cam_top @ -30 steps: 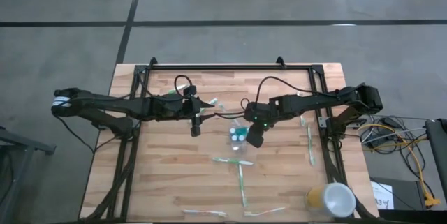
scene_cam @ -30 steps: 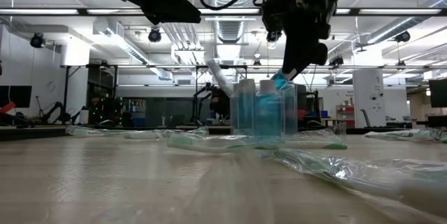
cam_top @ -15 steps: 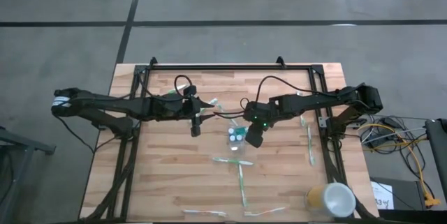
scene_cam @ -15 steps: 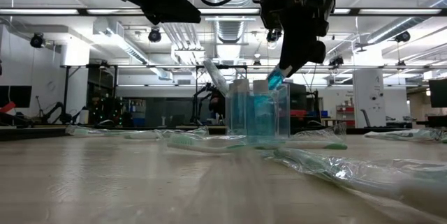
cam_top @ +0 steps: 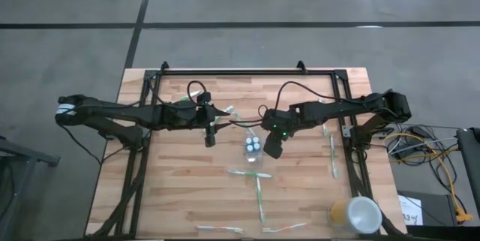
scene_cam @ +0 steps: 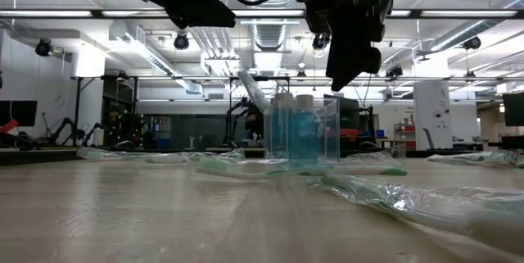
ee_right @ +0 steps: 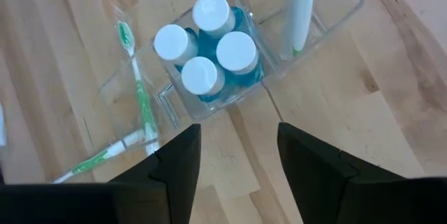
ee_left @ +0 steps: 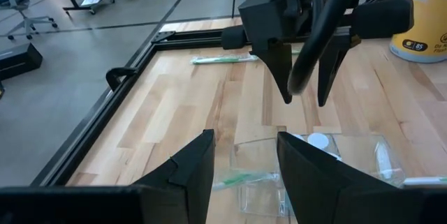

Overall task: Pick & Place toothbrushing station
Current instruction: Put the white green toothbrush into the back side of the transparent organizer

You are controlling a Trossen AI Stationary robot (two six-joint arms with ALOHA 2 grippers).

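A clear plastic cup is seen at the middle of the tabletop, and it is taken as the landmark here. Four white-capped tubes are packed upright in one compartment of the cup, and a single toothbrush is stood in the neighbouring compartment. That part of the station is judged done. Several wrapped toothbrushes are left lying flat on the tabletop: one just beside the cup, others well apart from it toward the near edge and toward the right rail. These are judged to be what remains.

The right hand is held just above the cup, pointed down at it, with its fingers parted and nothing between them; the tubes are seen clear of it in the right wrist view. The left hand is hung near the cup on the opposite side, held high above the tabletop, its fingers apart and empty. A yellow cup is stood well apart from the clear cup, at the tabletop's near right corner.
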